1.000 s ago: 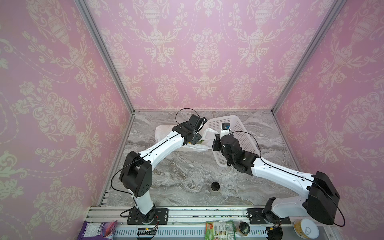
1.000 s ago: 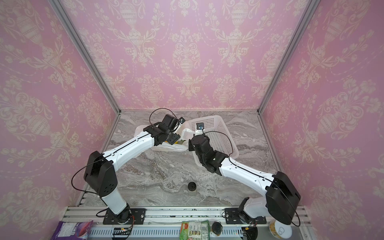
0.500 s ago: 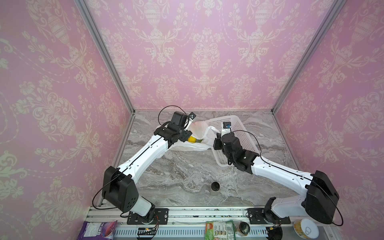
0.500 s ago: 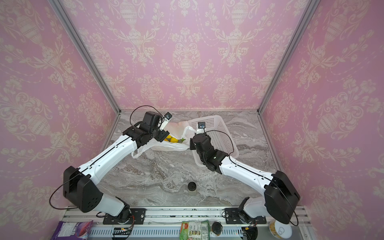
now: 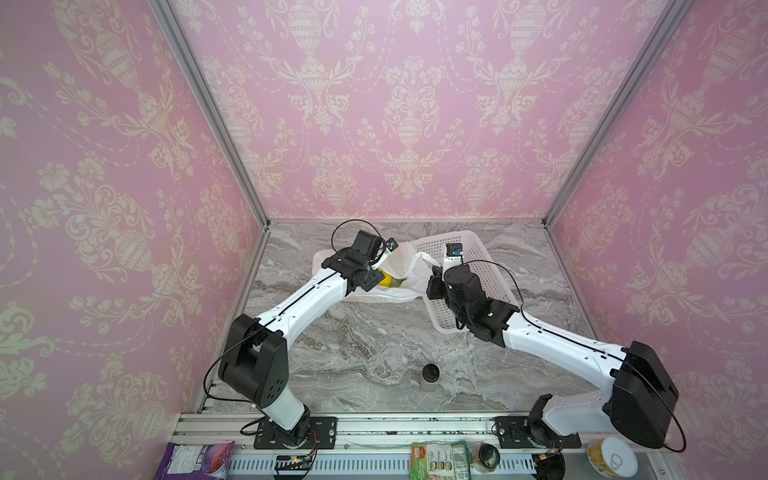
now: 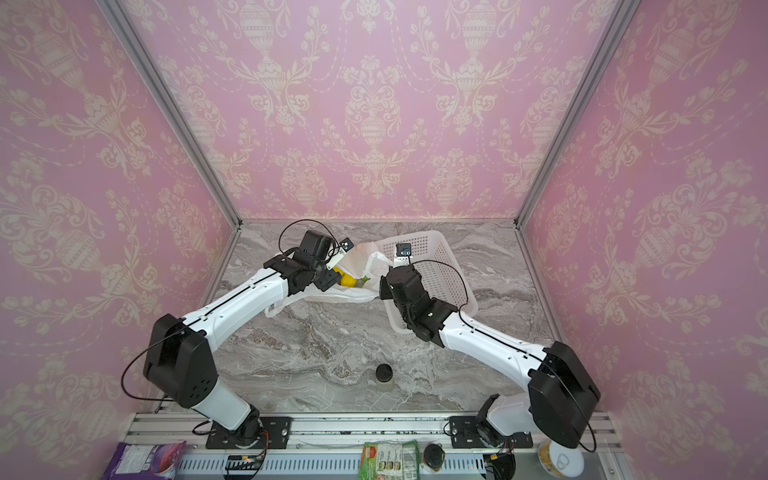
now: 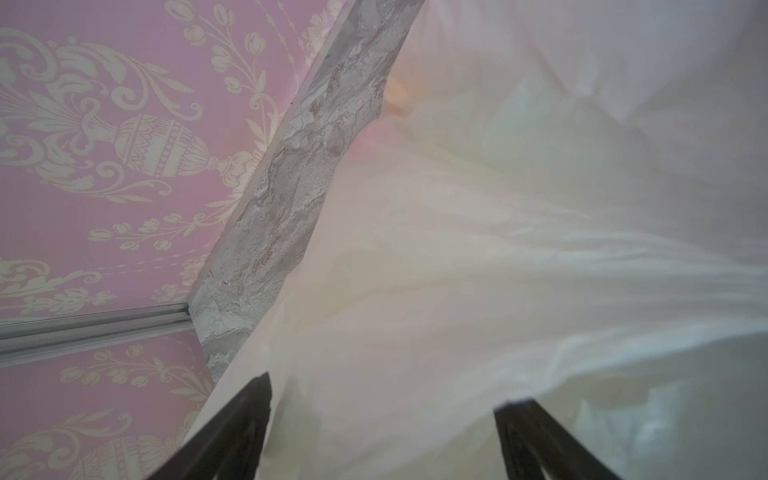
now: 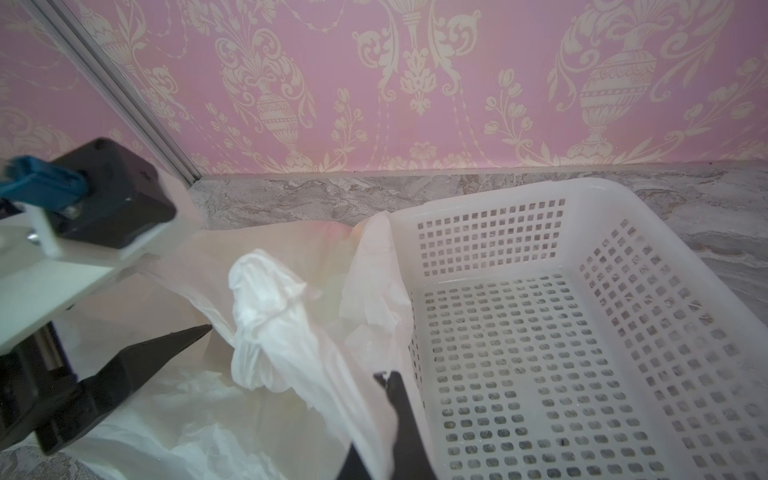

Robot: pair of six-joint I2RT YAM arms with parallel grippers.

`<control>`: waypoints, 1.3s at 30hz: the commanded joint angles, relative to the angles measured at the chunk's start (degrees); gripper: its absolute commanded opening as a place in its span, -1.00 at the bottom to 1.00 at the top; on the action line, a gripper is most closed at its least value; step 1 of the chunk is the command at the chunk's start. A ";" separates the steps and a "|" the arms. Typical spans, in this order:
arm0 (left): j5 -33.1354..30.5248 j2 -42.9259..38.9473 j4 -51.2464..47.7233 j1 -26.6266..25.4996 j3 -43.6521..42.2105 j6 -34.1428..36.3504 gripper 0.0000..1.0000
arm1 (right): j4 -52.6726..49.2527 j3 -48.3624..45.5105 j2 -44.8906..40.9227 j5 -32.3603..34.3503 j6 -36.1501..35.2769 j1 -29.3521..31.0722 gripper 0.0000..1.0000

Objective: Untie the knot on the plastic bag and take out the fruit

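**Bag mouth held up, fruit showing inside**

The plastic bag (image 5: 401, 266) lies at the back of the marble table (image 5: 374, 332), its film touching the left side of the white basket (image 8: 498, 194). In both top views the bag's mouth gapes upward, and fruit (image 5: 384, 279) shows inside it: one yellow piece with a bit of green just beside it. The rest of the contents are hidden by the film.

The right gripper (image 8: 390, 395) has its fingers pressed together on a strip of the bag's film and holds that side up next to the basket. A bunched twist of handle (image 8: 259, 320) stands above the pinch (whether it is tied or merely crumpled, I cannot tell).

The left gripper (image 7: 382, 411) is at the bag's mouth, close to the yellow piece. Its dark fingers (image 7: 245, 428) stand wide apart with only loose film ahead of them and nothing clamped.

A small dark-lidded jar (image 5: 430, 372) stands alone near the table's front edge, well apart from both grippers.
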 commanded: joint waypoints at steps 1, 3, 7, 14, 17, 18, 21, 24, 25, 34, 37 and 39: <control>-1.78 3.17 2.16 0.74 5.45 3.04 0.64 | 0.52 -0.77 -0.94 -0.76 0.80 -0.28 -1.00; -0.42 6.10 0.27 1.08 8.77 3.16 0.31 | 1.45 -1.60 -1.57 -1.86 -0.53 -0.25 -0.93; 2.19 10.05 -5.78 1.27 14.88 1.90 -1.00 | 4.82 -3.88 -3.84 -5.73 -8.36 -0.18 0.14; 4.42 8.97 -5.74 1.27 14.42 1.49 -1.00 | 7.73 -9.20 -12.72 -14.87 -32.70 5.41 0.57; 5.67 7.61 -4.79 1.28 13.19 1.25 -1.00 | 5.27 -8.03 -11.71 -21.56 -36.20 6.97 0.61; 5.80 7.16 -4.50 1.31 12.94 1.18 -1.00 | 4.18 -6.76 -10.38 -23.48 -36.88 7.64 0.64; 5.52 6.35 -3.71 1.27 11.98 1.14 -1.00 | -0.53 -1.15 -3.70 -27.06 -37.27 8.37 0.73; 5.25 5.98 -3.19 1.27 11.45 1.22 -1.00 | -5.01 5.61 4.88 -26.29 -38.32 8.72 0.72; 5.13 5.79 -3.18 1.27 11.38 1.23 -1.00 | -5.60 7.40 7.35 -25.32 -38.61 8.79 0.72; 1.58 1.63 1.56 1.44 10.04 0.87 -1.00 | -12.79 18.96 19.72 -25.47 -39.37 8.81 0.22; -2.30 1.10 3.43 1.36 13.17 1.47 -1.00 | -12.79 16.61 18.16 -31.83 -38.95 8.95 0.16; -4.65 1.44 3.29 1.37 16.60 1.87 -1.00 | -12.89 15.54 17.51 -34.19 -38.22 9.06 0.15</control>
